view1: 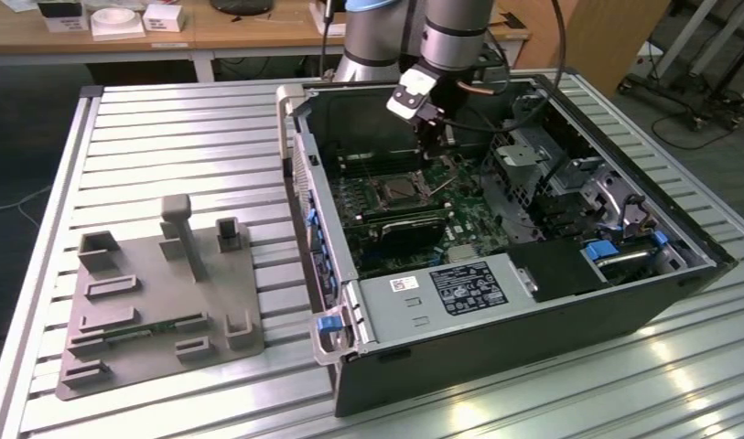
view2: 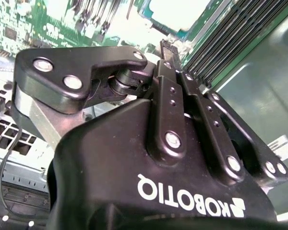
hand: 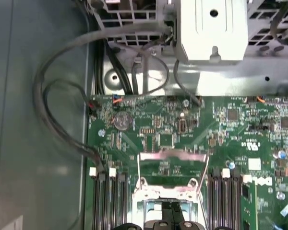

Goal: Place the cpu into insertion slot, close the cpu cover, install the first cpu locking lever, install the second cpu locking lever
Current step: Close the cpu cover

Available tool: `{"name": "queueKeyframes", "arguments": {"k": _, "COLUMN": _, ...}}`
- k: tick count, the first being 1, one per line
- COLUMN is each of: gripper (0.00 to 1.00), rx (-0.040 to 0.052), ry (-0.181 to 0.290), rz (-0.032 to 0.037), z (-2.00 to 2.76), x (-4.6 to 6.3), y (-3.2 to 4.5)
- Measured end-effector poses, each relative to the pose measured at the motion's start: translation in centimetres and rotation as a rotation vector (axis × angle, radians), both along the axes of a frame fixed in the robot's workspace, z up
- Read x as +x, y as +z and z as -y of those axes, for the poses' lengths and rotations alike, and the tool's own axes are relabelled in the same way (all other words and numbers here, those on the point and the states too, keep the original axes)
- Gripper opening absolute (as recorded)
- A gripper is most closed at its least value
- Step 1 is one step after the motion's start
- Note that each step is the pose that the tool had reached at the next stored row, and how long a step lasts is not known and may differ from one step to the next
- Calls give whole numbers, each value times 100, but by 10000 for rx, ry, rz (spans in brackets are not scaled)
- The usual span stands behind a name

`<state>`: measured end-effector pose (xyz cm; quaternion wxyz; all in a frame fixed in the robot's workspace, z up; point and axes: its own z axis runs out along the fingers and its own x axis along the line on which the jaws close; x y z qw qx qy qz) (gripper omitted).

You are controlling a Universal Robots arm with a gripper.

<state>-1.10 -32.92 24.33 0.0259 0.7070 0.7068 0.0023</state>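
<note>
My gripper (view1: 437, 151) hangs inside the open computer case, just above the far side of the insertion slot (view1: 396, 190) on the green motherboard (view1: 458, 215). In both wrist views its black fingers (hand: 166, 212) lie pressed together with nothing visible between them. The silvery cpu cover (hand: 173, 157) stands raised at the slot's edge, with a thin wire lever (hand: 138, 168) up along each side. The slot's silver rim (hand: 146, 207) shows beside the fingertips. A bright pale square (view2: 177, 14) beyond the fingertips may be the cpu; I cannot tell for sure.
Long memory slots (hand: 108, 201) flank the socket on both sides. Grey and black cables (hand: 57, 120) loop along the case wall. A metal drive cage (hand: 211, 28) stands past the board. A grey fixture plate (view1: 152, 293) lies on the slatted table at the exterior view's left.
</note>
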Motion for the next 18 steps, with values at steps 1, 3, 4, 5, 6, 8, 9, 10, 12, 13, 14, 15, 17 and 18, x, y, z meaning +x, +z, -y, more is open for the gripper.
{"name": "queueKeyframes", "arguments": {"k": 1, "gripper": 10, "rx": 0, "ry": 1, "rz": 0, "z": -1, "x": 12, "y": 0}}
{"name": "queueKeyframes", "arguments": {"k": 3, "gripper": 10, "rx": -4, "ry": 0, "rz": -2, "z": -3, "x": 24, "y": 6}}
{"name": "queueKeyframes", "arguments": {"k": 4, "gripper": 10, "rx": -1, "ry": 0, "rz": 0, "z": -4, "x": 25, "y": 15}}
{"name": "queueKeyframes", "arguments": {"k": 5, "gripper": 10, "rx": -1, "ry": -2, "rz": 0, "z": -6, "x": 26, "y": 28}}
{"name": "queueKeyframes", "arguments": {"k": 6, "gripper": 10, "rx": 0, "ry": -2, "rz": 0, "z": -7, "x": 26, "y": 44}}
{"name": "queueKeyframes", "arguments": {"k": 8, "gripper": 10, "rx": -2, "ry": 0, "rz": -1, "z": -9, "x": 27, "y": 80}}
{"name": "queueKeyframes", "arguments": {"k": 9, "gripper": 10, "rx": 0, "ry": 0, "rz": 0, "z": -10, "x": 28, "y": 97}}
{"name": "queueKeyframes", "arguments": {"k": 10, "gripper": 10, "rx": -1, "ry": 1, "rz": 0, "z": -11, "x": 30, "y": 115}}
{"name": "queueKeyframes", "arguments": {"k": 12, "gripper": 10, "rx": 0, "ry": 0, "rz": 0, "z": -12, "x": 37, "y": 143}}
{"name": "queueKeyframes", "arguments": {"k": 13, "gripper": 10, "rx": 0, "ry": 0, "rz": 0, "z": -13, "x": 41, "y": 156}}
{"name": "queueKeyframes", "arguments": {"k": 14, "gripper": 10, "rx": 0, "ry": 0, "rz": 0, "z": -13, "x": 44, "y": 167}}
{"name": "queueKeyframes", "arguments": {"k": 15, "gripper": 10, "rx": 0, "ry": 0, "rz": 0, "z": -13, "x": 46, "y": 178}}
{"name": "queueKeyframes", "arguments": {"k": 17, "gripper": 10, "rx": -1, "ry": 0, "rz": 0, "z": -13, "x": 51, "y": 197}}
{"name": "queueKeyframes", "arguments": {"k": 18, "gripper": 10, "rx": 0, "ry": 0, "rz": 0, "z": -14, "x": 54, "y": 200}}
